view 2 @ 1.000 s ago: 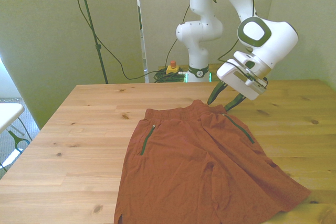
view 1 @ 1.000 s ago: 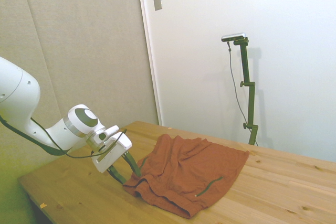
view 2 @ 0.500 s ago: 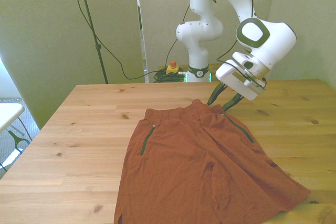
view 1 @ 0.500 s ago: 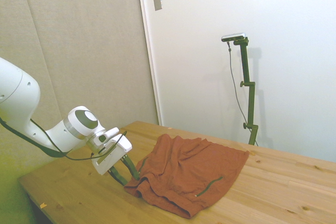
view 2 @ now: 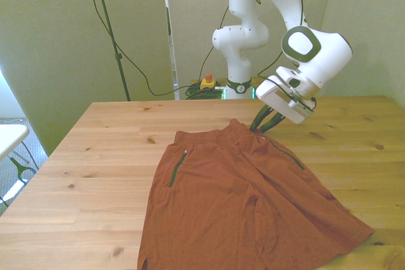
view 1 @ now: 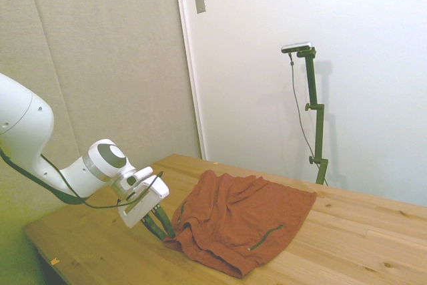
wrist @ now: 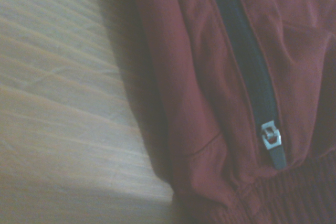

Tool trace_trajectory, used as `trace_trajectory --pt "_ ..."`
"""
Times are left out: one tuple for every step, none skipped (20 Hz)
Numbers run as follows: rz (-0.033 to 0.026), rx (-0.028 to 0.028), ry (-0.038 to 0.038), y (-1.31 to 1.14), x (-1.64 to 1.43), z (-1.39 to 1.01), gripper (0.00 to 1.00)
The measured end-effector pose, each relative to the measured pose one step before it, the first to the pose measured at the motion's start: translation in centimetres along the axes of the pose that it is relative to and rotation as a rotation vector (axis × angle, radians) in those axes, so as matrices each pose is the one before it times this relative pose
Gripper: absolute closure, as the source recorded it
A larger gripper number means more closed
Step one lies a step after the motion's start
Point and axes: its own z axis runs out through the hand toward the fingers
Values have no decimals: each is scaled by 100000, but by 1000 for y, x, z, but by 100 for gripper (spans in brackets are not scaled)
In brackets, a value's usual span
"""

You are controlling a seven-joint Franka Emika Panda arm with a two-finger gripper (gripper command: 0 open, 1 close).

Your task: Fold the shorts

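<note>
Pine-coloured planked wooden table (view 2: pixel 95 175) is carrying the whole arrangement, its near edge running out of the front view so its full extent is not showing. Rust-red wrinkled fabric shorts (view 2: pixel 240 200) are lying spread on it toward the front view's right, waistband toward the robot and leg hems toward the camera, one hem running right up to the picture's bottom edge; this flat spread is, by judgement, leaving a free edge ready to be picked up for a fold. White jointed Franka robot arm (view 2: pixel 313 52) is reaching down at a slant to the waistband corner on the front view's right. Two-finger dark gripper (view 2: pixel 264 122) is sitting low at that corner, its fingers drawn close together with only a narrow gap between them, tips at or just against the cloth; whether any fabric is actually pinched cannot be told, since the tips are small and dark against the folds, and in the side view (view 1: pixel 160 223) the raised waistband is covering them. Thin dark green zip pocket trim (wrist: pixel 247 61) with its small metal zip pull (wrist: pixel 271 135) is crossing the right half of the blurred wrist view, beside the waistband's ribbing.
</note>
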Motion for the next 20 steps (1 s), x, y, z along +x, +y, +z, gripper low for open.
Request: trace_trajectory --pt "35 -107 -118 -47 -48 77 100" --pt "-47 -110 -123 -52 -49 79 100" --pt "-70 -104 -117 -50 -43 75 100" --pt "-90 -108 -120 -46 -41 78 100" --pt "-21 -74 -88 -46 -30 58 100" --pt "52 12 3 -16 16 -2 100" --pt "142 71 58 -3 54 -40 100" --pt "133 78 62 -1 52 -44 100" --pt "82 40 31 -2 30 -21 100" --pt "76 58 47 -3 30 -32 100" --pt "128 246 108 -8 49 -67 100" --pt "185 708 139 -39 56 -111 100" --pt "498 1218 -60 -29 77 -213 100" --pt "1222 1804 -392 58 172 -427 100" --pt "1676 1874 -343 201 277 -616 100" --pt "1830 1879 92 371 394 -799 100" --pt "2131 2273 -159 494 474 -935 100" --pt "1862 2249 12 587 541 -1032 100" --pt "1953 2284 -13 678 610 -1050 100" --pt "1878 2059 139 707 649 -899 100"
